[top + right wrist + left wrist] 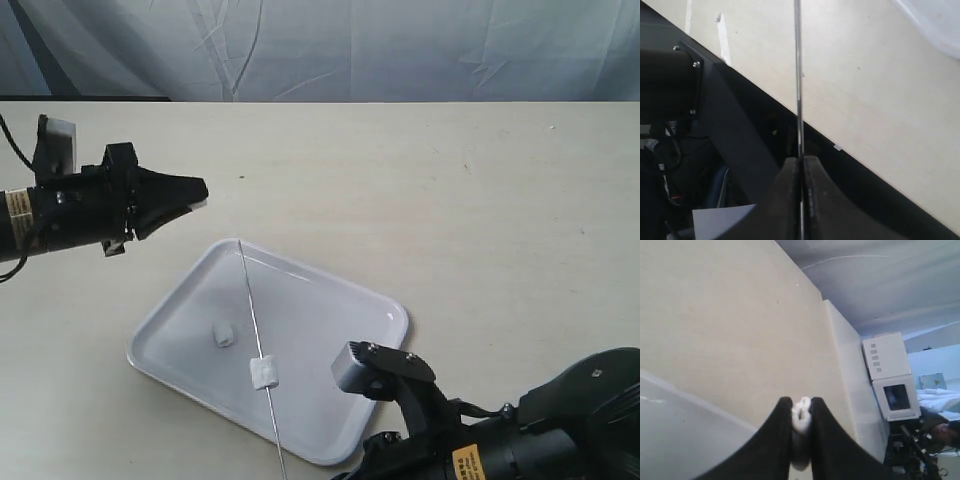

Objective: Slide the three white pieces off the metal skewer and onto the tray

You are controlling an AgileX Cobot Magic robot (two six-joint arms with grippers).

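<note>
The white tray point(330, 320) lies in the middle of the table. A thin metal skewer point(256, 330) slants across it, and one white piece point(262, 373) is still threaded on it near the tray's front rim. A second white piece point(224, 334) lies loose on the tray, left of the skewer. My left gripper point(198, 190) hovers above the table just off the tray's far left corner, shut on a third white piece point(801, 416). My right gripper point(801, 161) is shut on the skewer point(798, 75) above table height near the table's front edge.
Beige tabletop point(450, 190) surrounds the tray, with a blue-grey cloth backdrop point(350, 50) behind it. The right arm's black body point(520, 430) fills the lower right corner. White equipment boxes point(890, 375) stand beyond the table's side.
</note>
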